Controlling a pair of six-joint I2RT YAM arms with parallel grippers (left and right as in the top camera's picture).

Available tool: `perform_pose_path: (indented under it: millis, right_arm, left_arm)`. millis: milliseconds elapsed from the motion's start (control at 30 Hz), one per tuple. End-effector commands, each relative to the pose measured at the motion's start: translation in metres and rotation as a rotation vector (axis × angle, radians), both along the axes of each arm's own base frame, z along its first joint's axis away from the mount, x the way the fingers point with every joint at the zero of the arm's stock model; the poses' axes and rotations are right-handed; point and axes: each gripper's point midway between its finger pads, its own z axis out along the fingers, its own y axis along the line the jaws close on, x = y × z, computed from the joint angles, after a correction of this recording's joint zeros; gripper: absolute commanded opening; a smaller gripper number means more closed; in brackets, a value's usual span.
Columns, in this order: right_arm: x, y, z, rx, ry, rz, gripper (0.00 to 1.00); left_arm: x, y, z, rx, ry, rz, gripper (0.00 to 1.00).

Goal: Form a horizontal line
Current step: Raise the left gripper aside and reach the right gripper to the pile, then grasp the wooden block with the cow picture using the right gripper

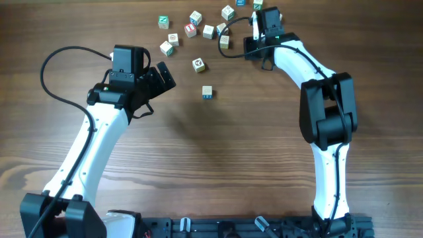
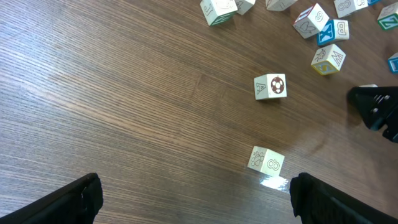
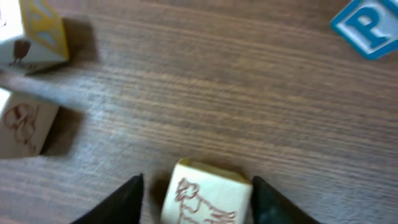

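a: right gripper (image 3: 196, 186)?
b: spread, one finger on each side of a pale cube (image 3: 208, 200) with a brown line drawing, up in the loose cluster at the far side. can't tell if the pads touch it.
a: left gripper (image 2: 196, 183)?
b: spread wide, empty, hovering mid-table.
a: horizontal line?
b: not formed. just a lone cube (image 1: 207, 92) mid-table, well apart from the cluster. probably the start.
a: grab tips?
b: centre the cube, close square on its flat faces, lift clear of the neighbours, then set it edge to edge beside the lone cube.
a: text?
b: "8" on the lone cube, "a" plus a football on the ball cube (image 2: 270, 87), "r" on the blue cube (image 3: 367, 25). no brands.
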Motion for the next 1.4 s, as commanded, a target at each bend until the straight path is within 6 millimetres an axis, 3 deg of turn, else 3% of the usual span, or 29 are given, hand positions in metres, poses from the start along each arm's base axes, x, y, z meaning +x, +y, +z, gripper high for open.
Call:
perform_pose_path:
  millis: [0,300,467,667,1033,1167,1233,1367]
  right_arm:
    - [0.010,-0.006,0.001,-0.020,-0.026,-0.041,0.47]
    - [0.002,-0.013,0.006,-0.036,0.003,-0.083,0.33]
    - [-0.005,-0.015,0.035,-0.030,0.003,-0.092,0.28]
    - [-0.027,-0.020,0.070,-0.016,0.045,-0.123,0.20]
    - [-0.098,-0.038,0.100,-0.059,0.249,-0.165,0.13]
    - [-0.124,-0.045,0.132,-0.054,0.270,-0.190,0.09]
    - [-0.149,-0.051,0.167,-0.050,0.263,-0.192,0.09]
    - [-0.182,-0.060,0.201,-0.042,0.271,-0.214,0.07]
  left_arm:
    - [0.000,0.000,0.006,-0.014,-0.014,0.008,1.00]
    - [0.000,0.000,0.006,-0.015,-0.015,0.008,1.00]
    - [0.001,0.000,0.007,-0.016,-0.023,0.008,1.00]
    - [0.006,-0.001,0.011,-0.019,-0.046,0.008,1.00]
    - [0.006,-0.001,0.011,-0.019,-0.047,0.007,1.00]
    - [0.005,-0.001,0.010,-0.019,-0.043,0.008,1.00]
    - [0.005,-0.001,0.010,-0.019,-0.040,0.007,1.00]
    - [0.002,0.000,0.008,-0.016,-0.028,0.007,1.00]
